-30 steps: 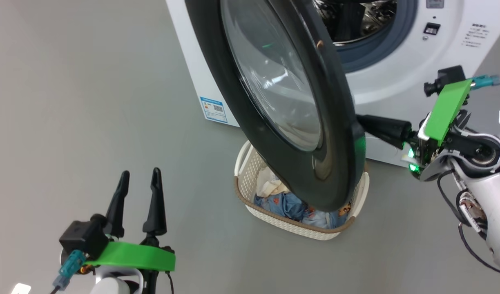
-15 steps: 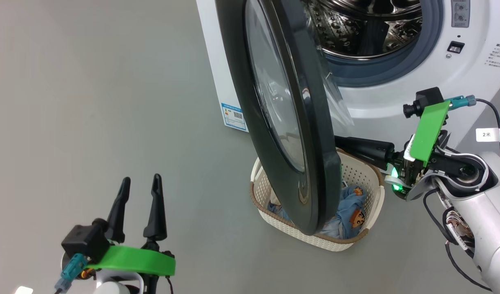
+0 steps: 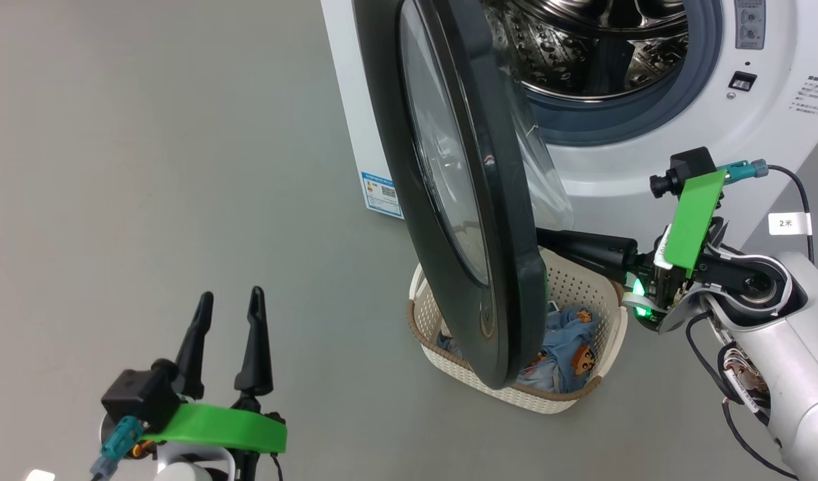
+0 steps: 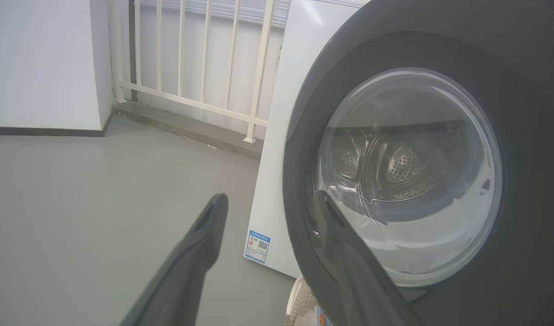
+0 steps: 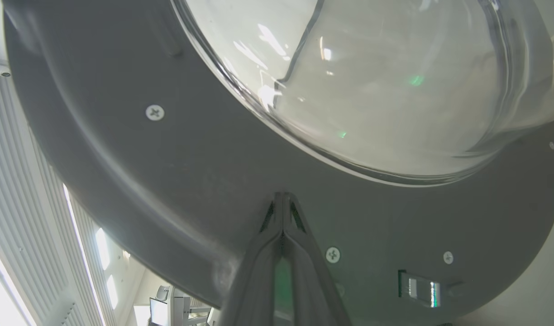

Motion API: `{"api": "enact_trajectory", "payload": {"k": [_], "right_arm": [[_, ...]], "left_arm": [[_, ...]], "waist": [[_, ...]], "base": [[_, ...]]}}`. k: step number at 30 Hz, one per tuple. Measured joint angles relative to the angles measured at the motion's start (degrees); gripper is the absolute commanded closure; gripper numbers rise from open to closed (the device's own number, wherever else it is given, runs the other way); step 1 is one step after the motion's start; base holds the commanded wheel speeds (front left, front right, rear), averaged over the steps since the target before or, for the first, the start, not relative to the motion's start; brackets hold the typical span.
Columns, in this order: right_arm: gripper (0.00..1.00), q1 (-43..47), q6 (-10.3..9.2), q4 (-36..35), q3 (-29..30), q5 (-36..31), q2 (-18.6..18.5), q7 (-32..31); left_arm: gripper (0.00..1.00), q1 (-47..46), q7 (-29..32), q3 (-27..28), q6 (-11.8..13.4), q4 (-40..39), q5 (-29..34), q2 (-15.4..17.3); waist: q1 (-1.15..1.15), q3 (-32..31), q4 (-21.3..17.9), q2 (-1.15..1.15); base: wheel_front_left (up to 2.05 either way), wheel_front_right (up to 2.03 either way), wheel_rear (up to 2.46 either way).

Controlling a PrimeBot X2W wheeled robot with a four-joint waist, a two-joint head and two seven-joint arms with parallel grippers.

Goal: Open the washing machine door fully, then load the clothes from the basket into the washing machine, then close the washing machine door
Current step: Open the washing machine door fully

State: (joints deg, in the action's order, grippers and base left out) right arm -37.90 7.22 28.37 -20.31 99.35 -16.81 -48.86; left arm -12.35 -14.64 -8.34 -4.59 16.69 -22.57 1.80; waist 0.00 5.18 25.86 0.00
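1. The washing machine door (image 3: 449,167) is standing partly open, edge-on in the head view, hanging over the basket (image 3: 586,280).
2. The right end effector (image 5: 282,197) is clenching on nothing, its tips lying against the door's grey inner face below the glass bowl (image 5: 372,68).
3. The left end effector (image 3: 228,297) is hovering released, fingers spread, well left of the door.
4. The clothes (image 3: 569,337) are lying in the basket, which is sitting on the floor (image 3: 148,167) before the washing machine (image 3: 649,167).

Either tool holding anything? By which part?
Nothing is held. The right tool is shut, its tips against the inner face of the large round glossy black washing machine door; the left tool is open, empty.
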Motion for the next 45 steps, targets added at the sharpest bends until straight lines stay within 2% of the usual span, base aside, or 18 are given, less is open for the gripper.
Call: {"api": "enact_trajectory", "payload": {"k": [19,20,21,22,23,24,37,45], "right_arm": [[1.00,0.0,0.00,-0.2,0.0,-0.6,0.4,0.1],[0.91,0.0,0.00,-0.4,0.1,-0.7,0.4,0.2],[0.75,0.1,0.00,-0.6,0.2,-1.1,0.4,0.6],[0.53,0.1,0.00,-0.7,0.3,-1.3,0.4,1.0],[0.08,0.1,0.00,-0.8,0.4,-1.9,0.3,1.5],[0.00,0.2,0.00,-1.2,0.5,-2.4,0.3,2.0],[0.00,3.5,0.00,-8.6,2.4,-10.2,-0.9,13.2],[0.00,5.9,0.00,-16.9,2.1,-19.6,-2.3,24.7]], "left_arm": [[0.00,0.9,0.0,0.3,0.0,0.0,0.1,0.0],[0.00,1.0,0.0,0.3,0.0,0.0,0.1,0.0],[0.00,1.0,0.0,0.4,0.0,0.0,0.1,0.0],[0.00,1.0,0.0,0.5,0.0,0.0,0.1,0.0],[0.00,1.0,0.0,0.5,0.0,0.0,0.1,0.0],[0.00,1.0,0.0,0.5,0.0,0.0,0.1,0.0],[0.00,0.9,0.0,1.2,-0.5,0.1,0.7,0.8],[0.00,0.9,0.0,1.5,-0.3,0.1,1.5,0.8]], "waist": [[0.00,-0.5,-1.5,0.00],[0.00,-0.6,-1.8,0.00],[0.00,-0.6,-2.1,0.00],[0.00,-0.6,-2.4,0.00],[0.00,-0.7,-2.7,0.00],[0.00,-0.7,-3.1,0.00],[0.00,-0.9,-8.9,0.00],[0.00,-0.7,-13.6,0.00]], "base": [[0.00,0.00,0.00],[0.00,0.00,0.00],[0.00,0.00,0.00],[0.00,0.00,0.00],[0.00,0.00,0.00],[0.00,0.00,0.00],[0.00,0.00,0.00],[0.00,0.00,0.00]]}}
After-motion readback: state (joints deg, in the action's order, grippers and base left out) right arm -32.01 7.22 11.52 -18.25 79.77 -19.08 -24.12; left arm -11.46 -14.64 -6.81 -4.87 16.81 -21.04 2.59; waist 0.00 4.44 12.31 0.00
